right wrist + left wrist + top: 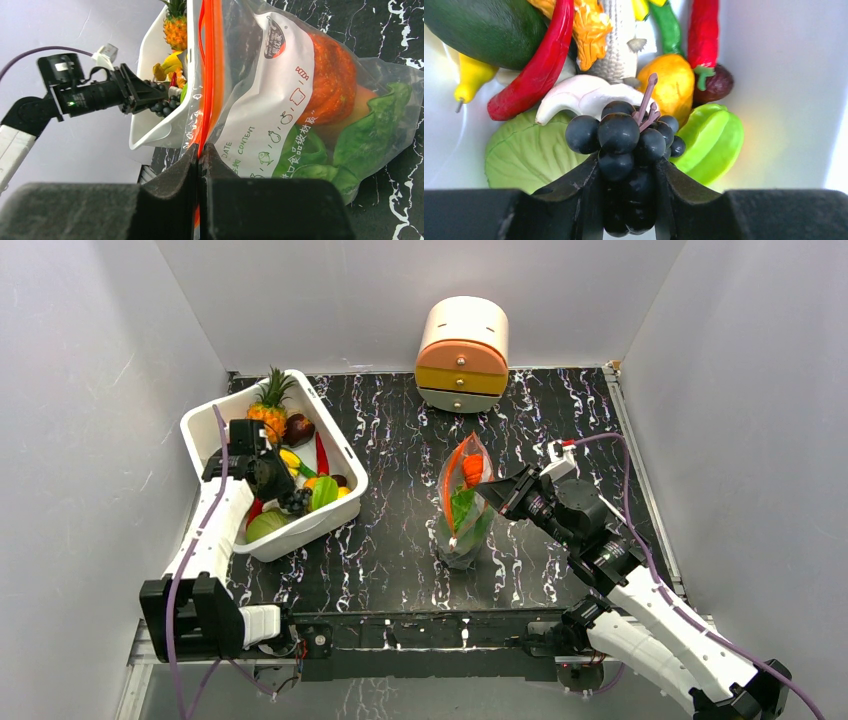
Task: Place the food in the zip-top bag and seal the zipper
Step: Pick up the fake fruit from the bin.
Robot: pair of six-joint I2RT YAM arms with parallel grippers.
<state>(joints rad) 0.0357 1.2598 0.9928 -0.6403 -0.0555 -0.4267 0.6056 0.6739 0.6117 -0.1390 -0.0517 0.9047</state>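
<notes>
Reaching from its base at 7 o'clock of the table, the left arm runs up toward 11 o'clock and tips its wrist down into the white tub (320, 525), which sits at 10 o'clock. The left gripper (626, 170) stands partly open, a bunch of dark grapes (624, 142) filling the gap with both fingers touching it. In the wrist view a pale green cabbage (524, 155) lies at 8 o'clock of the grapes and a red chilli (541, 70) at 10 o'clock.

The right arm rises from 5 o'clock with its elbow folded and its forearm aimed at 10 o'clock. The right gripper (200, 150) is pinched fully closed on the zipper (207, 75) at the edge of the zip-top bag (465, 525), which stands upright near the table's centre, well apart from the tub. Inside the bag an orange-red fruit (330, 85) sits against a green leafy piece (370, 130).
</notes>
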